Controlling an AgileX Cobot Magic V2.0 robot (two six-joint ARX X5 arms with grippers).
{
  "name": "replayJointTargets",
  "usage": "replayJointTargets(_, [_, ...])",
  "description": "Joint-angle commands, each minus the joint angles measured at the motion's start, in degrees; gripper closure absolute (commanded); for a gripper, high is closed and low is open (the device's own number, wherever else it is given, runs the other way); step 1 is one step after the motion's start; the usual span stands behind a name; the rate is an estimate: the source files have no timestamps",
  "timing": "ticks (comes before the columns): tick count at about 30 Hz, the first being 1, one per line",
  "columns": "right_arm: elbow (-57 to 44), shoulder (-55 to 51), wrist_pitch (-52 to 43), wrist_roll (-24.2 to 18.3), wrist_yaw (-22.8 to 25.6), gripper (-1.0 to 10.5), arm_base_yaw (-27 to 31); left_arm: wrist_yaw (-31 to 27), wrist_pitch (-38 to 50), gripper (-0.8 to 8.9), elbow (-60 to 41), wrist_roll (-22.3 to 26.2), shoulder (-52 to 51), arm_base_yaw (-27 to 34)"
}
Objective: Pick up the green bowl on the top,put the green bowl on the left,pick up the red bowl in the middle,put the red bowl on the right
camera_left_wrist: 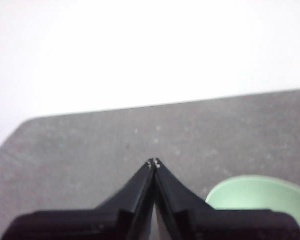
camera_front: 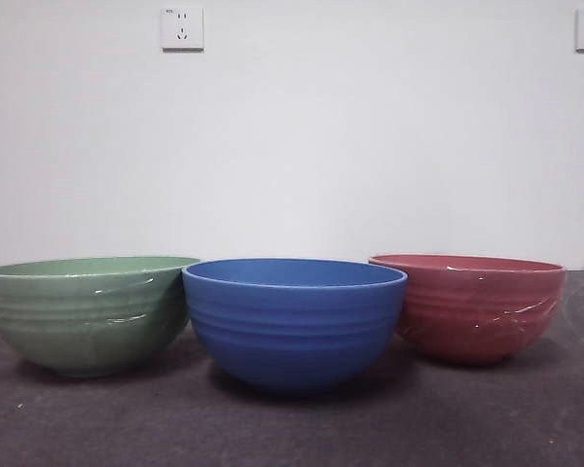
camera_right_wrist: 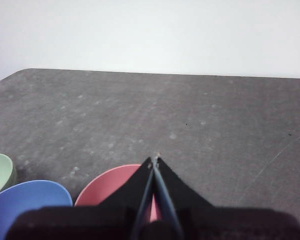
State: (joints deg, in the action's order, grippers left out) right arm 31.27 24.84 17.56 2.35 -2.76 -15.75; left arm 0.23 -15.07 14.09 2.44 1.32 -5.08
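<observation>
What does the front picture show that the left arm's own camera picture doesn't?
Only the front view shows the blue bowl, the red bowl and two wall sockets. Only the left wrist view shows the left gripper, its fingers shut and holding nothing. Both show the green bowl, the grey table and the white wall.

My left gripper (camera_left_wrist: 154, 163) has its two black jaws pressed together, tips meeting, nothing between them. My right gripper (camera_right_wrist: 154, 160) is the same, jaws closed to a point and empty. Both seem raised, though the front view shows neither arm.
</observation>
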Motion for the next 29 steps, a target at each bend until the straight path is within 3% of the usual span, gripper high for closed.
replayJointTargets(1, [-0.31,-0.09,-0.33,0.59,0.17,9.5,-0.13,0.26,4.07,8.17,-5.68,0.15,-0.39,0.28])
replayJointTargets(10, [-0.31,-0.09,-0.31,0.59,0.17,9.5,-0.13,0.31,4.83,8.17,-12.98,-0.04,-1.22,0.28])
replayJointTargets(15, [-0.31,-0.09,-0.33,0.59,0.17,9.5,-0.13,0.2,3.69,8.17,-13.49,-2.25,-1.2,0.28])
replayJointTargets(29, [-0.31,-0.09,-0.33,0.59,0.17,9.5,-0.13,0.17,3.43,8.17,-13.46,-2.25,-0.98,0.28])
